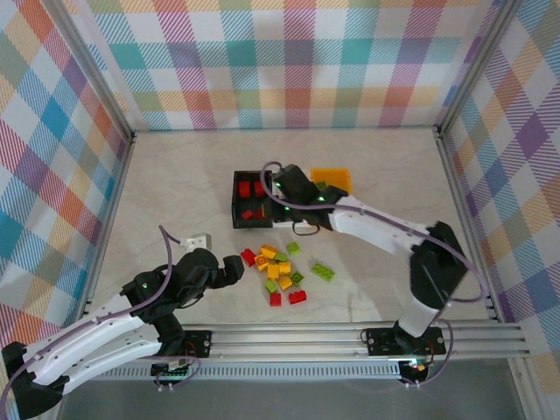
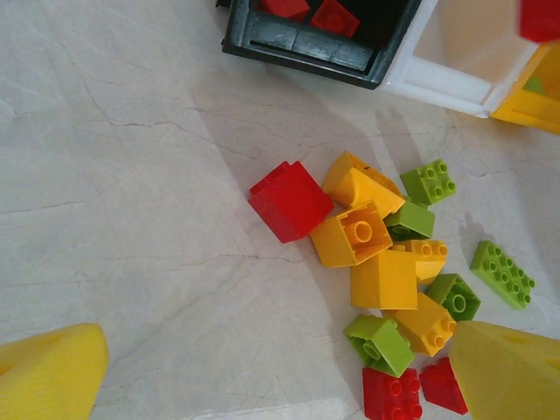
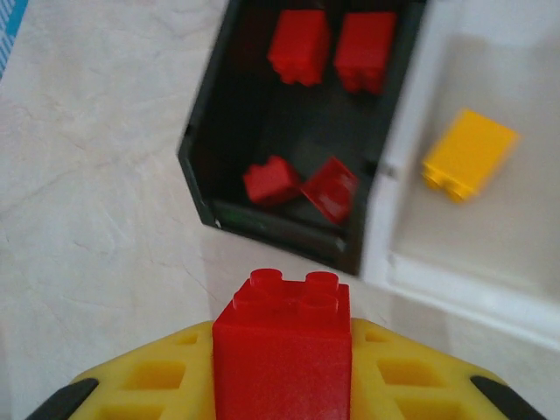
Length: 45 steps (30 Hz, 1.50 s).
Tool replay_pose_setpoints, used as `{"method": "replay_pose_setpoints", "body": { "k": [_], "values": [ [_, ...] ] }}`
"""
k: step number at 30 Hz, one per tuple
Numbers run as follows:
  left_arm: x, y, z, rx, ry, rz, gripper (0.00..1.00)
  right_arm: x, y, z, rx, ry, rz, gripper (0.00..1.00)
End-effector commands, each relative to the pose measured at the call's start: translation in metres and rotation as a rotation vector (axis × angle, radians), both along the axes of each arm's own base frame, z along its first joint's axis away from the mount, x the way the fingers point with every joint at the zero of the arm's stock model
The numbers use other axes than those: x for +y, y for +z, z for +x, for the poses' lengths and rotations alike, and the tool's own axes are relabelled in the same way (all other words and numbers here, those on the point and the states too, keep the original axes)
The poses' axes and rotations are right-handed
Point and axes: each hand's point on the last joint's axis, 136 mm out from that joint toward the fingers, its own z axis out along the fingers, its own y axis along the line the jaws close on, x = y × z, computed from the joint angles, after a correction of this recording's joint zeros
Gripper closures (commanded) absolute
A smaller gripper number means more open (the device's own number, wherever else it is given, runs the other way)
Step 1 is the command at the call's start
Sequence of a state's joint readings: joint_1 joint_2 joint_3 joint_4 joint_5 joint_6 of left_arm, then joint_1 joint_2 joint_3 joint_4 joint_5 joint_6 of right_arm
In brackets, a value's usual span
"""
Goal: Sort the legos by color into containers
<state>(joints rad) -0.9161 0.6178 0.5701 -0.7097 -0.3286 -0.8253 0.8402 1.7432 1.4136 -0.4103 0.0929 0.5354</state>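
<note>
Tightly, right claw point(image 3: 280, 389) clamps 1 red lego point(image 3: 282, 337).

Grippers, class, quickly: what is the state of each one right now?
Left gripper: open, holding nothing.
Right gripper: shut on a red lego.

No legible text or labels

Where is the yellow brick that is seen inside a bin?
In the right wrist view, the yellow brick lies in the white bin, just right of the black bin with red bricks.
</note>
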Motion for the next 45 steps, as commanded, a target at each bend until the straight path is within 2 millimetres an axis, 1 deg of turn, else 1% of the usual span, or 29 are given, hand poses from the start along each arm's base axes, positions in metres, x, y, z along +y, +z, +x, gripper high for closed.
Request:
{"method": "replay_pose_setpoints", "body": {
  "k": [1,4,6,8,9,10,11,13,15,18,23,27,29,31,32,34,37,40,43,45],
  "values": [
    [0.01,-0.01,-0.006,0.023,0.018,0.038,0.0,0.029,0.0,0.024,-0.006,0.068,0.029,0.7],
    [0.011,-0.011,-0.007,0.031,0.016,0.044,0.0,0.042,-0.014,0.047,0.023,0.052,0.031,0.69],
    [0.013,-0.012,-0.008,0.036,0.016,0.051,0.0,0.052,-0.019,0.058,0.028,0.061,0.034,0.65],
    [0.014,-0.013,-0.008,0.038,0.022,0.056,0.0,0.059,-0.019,0.065,0.027,0.068,0.039,0.54],
    [0.014,-0.013,-0.008,0.038,0.023,0.057,0.0,0.062,-0.019,0.068,0.027,0.067,0.042,0.46],
    [0.014,-0.012,-0.008,0.038,0.023,0.058,0.0,0.064,-0.016,0.071,0.023,0.065,0.049,0.39],
    [0.014,-0.012,-0.008,0.037,0.021,0.058,0.0,0.066,-0.012,0.072,0.019,0.064,0.06,0.34],
    [0.014,-0.011,-0.008,0.036,0.02,0.061,0.0,0.066,0.0,0.071,0.002,0.061,0.085,0.3],
    [0.013,-0.009,-0.007,0.032,0.02,0.061,0.0,0.061,0.013,0.067,-0.016,0.054,0.105,0.28],
    [0.008,-0.006,-0.004,0.026,0.007,0.058,0.0,0.046,0.031,0.054,-0.041,0.039,0.141,0.26],
    [-0.009,-0.006,0.006,0.026,-0.018,0.066,0.0,0.005,0.045,0.015,-0.062,0.006,0.197,0.25],
    [-0.025,-0.008,0.026,0.015,-0.018,0.087,0.06,-0.031,0.035,-0.02,-0.05,-0.025,0.22,0.25],
    [-0.032,-0.011,0.039,0.017,-0.007,0.087,0.13,-0.047,0.031,-0.033,-0.046,-0.048,0.235,0.25],
    [-0.034,-0.019,0.055,0.045,0.028,0.072,0.19,-0.063,0.025,-0.045,-0.045,-0.076,0.245,0.25],
    [-0.035,-0.023,0.061,0.06,0.042,0.061,0.22,-0.07,0.024,-0.05,-0.048,-0.089,0.25,0.25],
    [-0.035,-0.034,0.077,0.086,0.079,0.045,0.24,-0.084,0.021,-0.058,-0.054,-0.115,0.252,0.25],
    [-0.038,-0.05,0.094,0.115,0.102,0.061,0.29,-0.099,0.019,-0.067,-0.065,-0.148,0.261,0.24],
    [-0.037,-0.065,0.106,0.152,0.126,0.125,0.34,-0.112,0.02,-0.073,-0.081,-0.174,0.271,0.24],
    [-0.037,-0.073,0.114,0.164,0.146,0.154,0.34,-0.118,0.018,-0.078,-0.082,-0.183,0.272,0.24],
    [-0.039,-0.076,0.116,0.166,0.147,0.151,0.34,-0.12,0.015,-0.08,-0.075,-0.187,0.271,0.24]
  ]
}}
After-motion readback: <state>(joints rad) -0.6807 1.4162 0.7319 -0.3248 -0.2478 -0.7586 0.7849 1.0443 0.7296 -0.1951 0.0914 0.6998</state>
